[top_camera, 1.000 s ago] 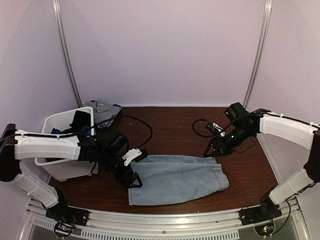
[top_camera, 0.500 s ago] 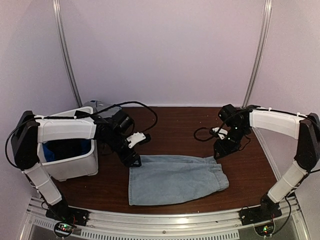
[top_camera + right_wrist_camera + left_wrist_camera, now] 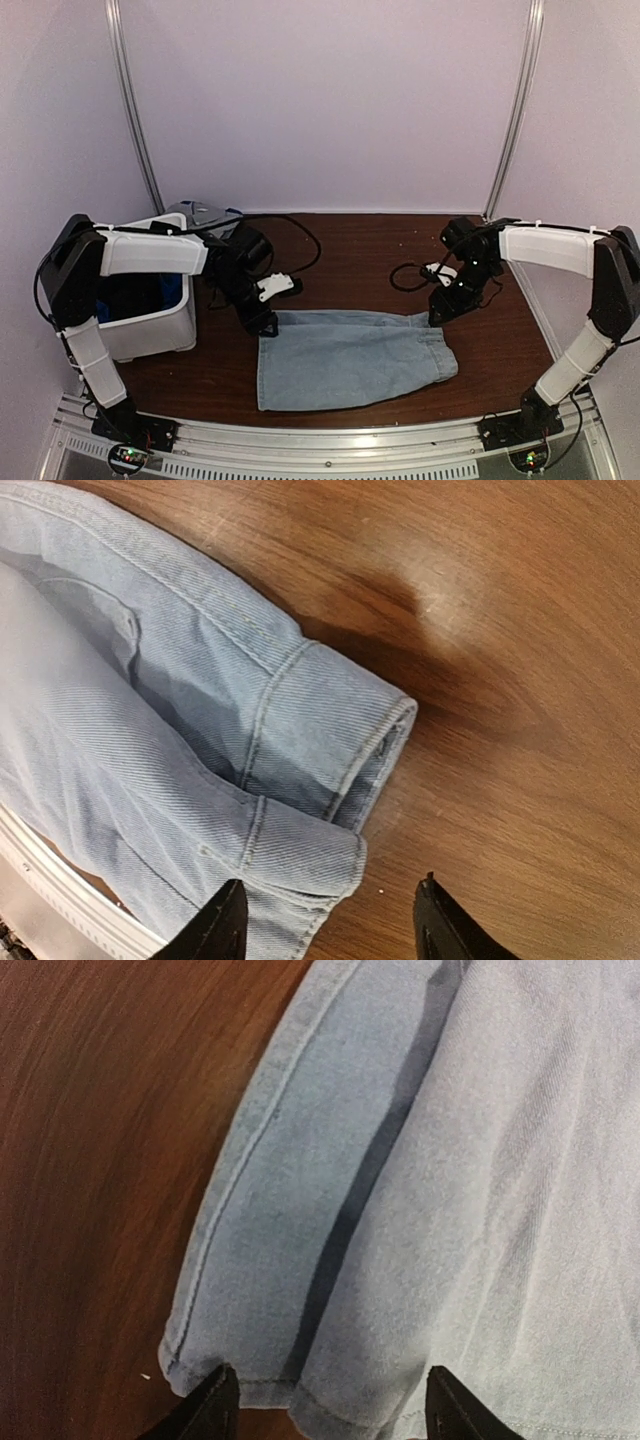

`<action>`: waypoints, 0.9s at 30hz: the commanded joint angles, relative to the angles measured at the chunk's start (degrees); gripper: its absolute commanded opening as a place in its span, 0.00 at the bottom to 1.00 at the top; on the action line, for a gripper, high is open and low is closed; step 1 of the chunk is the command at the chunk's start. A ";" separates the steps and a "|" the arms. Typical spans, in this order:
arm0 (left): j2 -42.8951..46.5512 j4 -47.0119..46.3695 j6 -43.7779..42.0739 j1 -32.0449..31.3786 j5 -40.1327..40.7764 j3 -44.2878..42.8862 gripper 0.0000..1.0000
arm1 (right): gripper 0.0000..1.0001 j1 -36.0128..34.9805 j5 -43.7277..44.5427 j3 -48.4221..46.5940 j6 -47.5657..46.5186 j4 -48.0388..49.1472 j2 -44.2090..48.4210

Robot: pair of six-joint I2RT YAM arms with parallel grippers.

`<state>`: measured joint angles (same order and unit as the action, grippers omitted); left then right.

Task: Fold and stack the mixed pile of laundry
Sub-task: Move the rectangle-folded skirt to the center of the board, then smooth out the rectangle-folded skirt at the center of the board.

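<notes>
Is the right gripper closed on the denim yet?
No: in the right wrist view the right gripper stands open, its fingertips wide apart at the denim piece's folded corner, with nothing pinched between them.

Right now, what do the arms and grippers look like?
The left arm and right arm match: white shells, black joints, black bases with small red and green lights. Black cables loop off each wrist. The left gripper and right gripper have black pointed fingers.
</notes>
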<state>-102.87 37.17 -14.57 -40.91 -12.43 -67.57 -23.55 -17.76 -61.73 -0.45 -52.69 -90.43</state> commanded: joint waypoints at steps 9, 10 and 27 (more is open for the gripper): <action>1.39 -4.90 1.31 2.40 -1.87 2.36 0.64 | 0.54 8.69 -17.39 8.45 11.44 5.93 0.99; 1.50 -5.33 1.40 2.45 -1.97 2.77 0.64 | 0.53 9.04 -18.19 9.71 12.24 6.61 2.06; 1.36 -7.28 0.14 3.41 -3.32 4.72 0.53 | 0.39 11.59 -23.99 13.58 14.95 15.87 0.04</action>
<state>-102.74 32.34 -13.58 -38.44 -14.66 -62.85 -12.84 -40.32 -48.18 14.74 -39.57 -89.17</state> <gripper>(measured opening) 0.538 0.406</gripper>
